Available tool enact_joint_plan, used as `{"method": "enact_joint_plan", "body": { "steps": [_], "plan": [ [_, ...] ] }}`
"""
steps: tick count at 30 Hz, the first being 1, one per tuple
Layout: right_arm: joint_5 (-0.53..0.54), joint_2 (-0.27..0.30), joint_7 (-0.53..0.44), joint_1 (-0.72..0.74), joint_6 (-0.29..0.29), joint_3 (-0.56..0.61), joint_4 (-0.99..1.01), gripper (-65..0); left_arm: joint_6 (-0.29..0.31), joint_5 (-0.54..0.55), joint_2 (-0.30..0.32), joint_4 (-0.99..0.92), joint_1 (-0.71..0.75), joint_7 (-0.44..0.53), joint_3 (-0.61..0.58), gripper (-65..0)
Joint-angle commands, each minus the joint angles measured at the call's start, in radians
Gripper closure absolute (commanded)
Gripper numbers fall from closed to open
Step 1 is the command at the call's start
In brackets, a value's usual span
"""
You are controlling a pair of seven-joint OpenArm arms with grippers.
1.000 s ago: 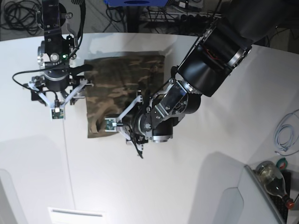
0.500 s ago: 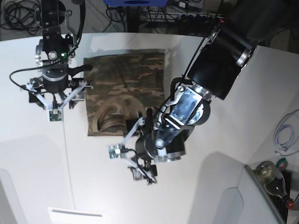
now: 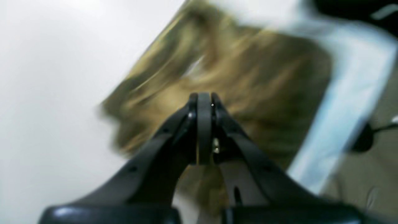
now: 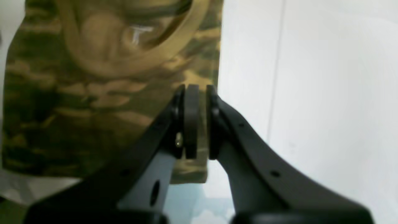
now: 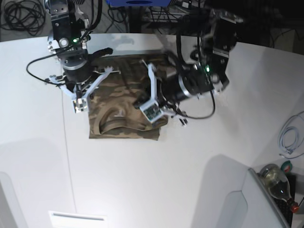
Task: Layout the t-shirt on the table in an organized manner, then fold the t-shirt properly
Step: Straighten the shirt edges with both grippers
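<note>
The camouflage t-shirt (image 5: 118, 90) lies as a folded rectangle on the white table (image 5: 142, 180), tan collar (image 5: 111, 118) toward the front. My right arm (image 5: 71, 66) hangs over the shirt's left edge. In the right wrist view the right gripper (image 4: 199, 90) is shut to a thin slit above the flat t-shirt (image 4: 93, 109), near its edge, nothing pinched. My left arm (image 5: 190, 85) reaches over the shirt's right half. In the blurred left wrist view the left gripper (image 3: 203, 96) is shut, pads touching, over the t-shirt (image 3: 264, 77).
A thin seam (image 5: 69, 156) runs down the table left of the shirt. A glass bottle (image 5: 278, 183) and a white cable (image 5: 289, 137) sit at the right edge. A white slip (image 5: 78, 217) lies at the front. Cables lie beyond the curved far edge.
The left arm swung from the bare table in front of the shirt up over its right half. The right arm shifted toward the shirt's left edge. Both grippers closed.
</note>
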State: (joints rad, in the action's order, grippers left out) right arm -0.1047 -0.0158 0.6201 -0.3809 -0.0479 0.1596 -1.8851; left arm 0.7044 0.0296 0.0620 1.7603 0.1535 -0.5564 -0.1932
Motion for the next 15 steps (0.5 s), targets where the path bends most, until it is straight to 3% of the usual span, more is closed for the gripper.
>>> {"method": "enact_joint_plan", "body": {
  "steps": [1, 6, 10, 15],
  "plan": [
    [-0.003, 0.0, -0.019, -0.003, 0.0, 0.01, -0.008, -4.8, -0.006, 0.008, 0.003, -0.001, 0.022, 0.037, 0.001, 0.0],
    [-0.002, 0.0, -0.029, 0.013, 0.0, 0.002, 0.12, -4.8, -0.024, 0.008, 0.008, -0.13, 0.05, 0.063, 0.002, 0.0],
    [-0.002, 0.0, -0.148, 0.021, -0.007, 0.002, 0.27, -4.4, -0.087, 0.01, 0.043, -0.228, 0.042, 0.089, -0.01, 0.0],
    [-0.002, 0.0, -0.185, 0.02, -0.007, 0.002, 0.336, -4.4, -0.088, 0.006, 0.054, -0.319, 0.041, 0.154, -0.013, 0.0]
  ]
}}
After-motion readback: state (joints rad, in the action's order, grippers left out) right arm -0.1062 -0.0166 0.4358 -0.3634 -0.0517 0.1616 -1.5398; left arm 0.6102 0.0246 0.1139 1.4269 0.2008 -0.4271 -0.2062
